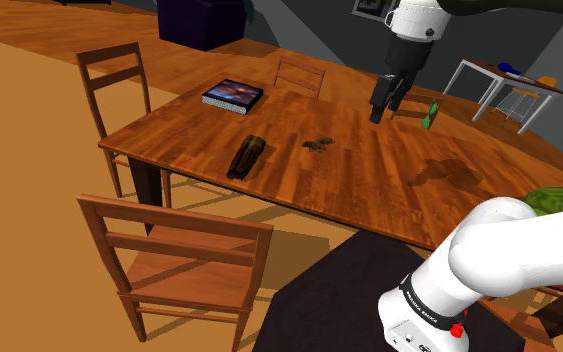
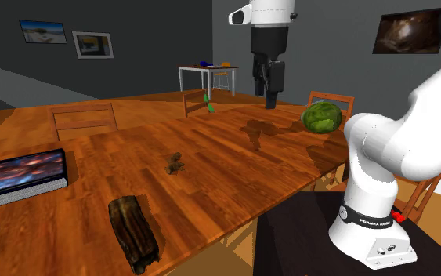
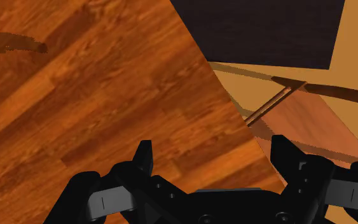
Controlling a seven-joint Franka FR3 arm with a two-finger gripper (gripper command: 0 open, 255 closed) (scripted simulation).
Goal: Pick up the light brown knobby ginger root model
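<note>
Spread wide and holding nothing: so with the claw, hanging high over the table, toward the end nearest the stand. Well apart from it, the ginger root: small, brownish and knobby, lying alone near the table's middle, clear of every edge. Most likely to go wrong: closing on a lump so low and irregular, either striking the wood with the fingertips before gripping, or pinching a single knob and flicking the piece aside. Hence a need to come down squarely over the thickest part and stop just short of the surface. Also a long sideways and downward reach to cover, with a risk of landing one finger on top of the root through poor line-up. Plenty of open room around it: a dark oblong object toward the long edge on the stand's side, a book by the end edge farthest from the stand, a small green item near the opposite long edge, all well apart. Little danger of pushing the root off the table from so central a spot.
</note>
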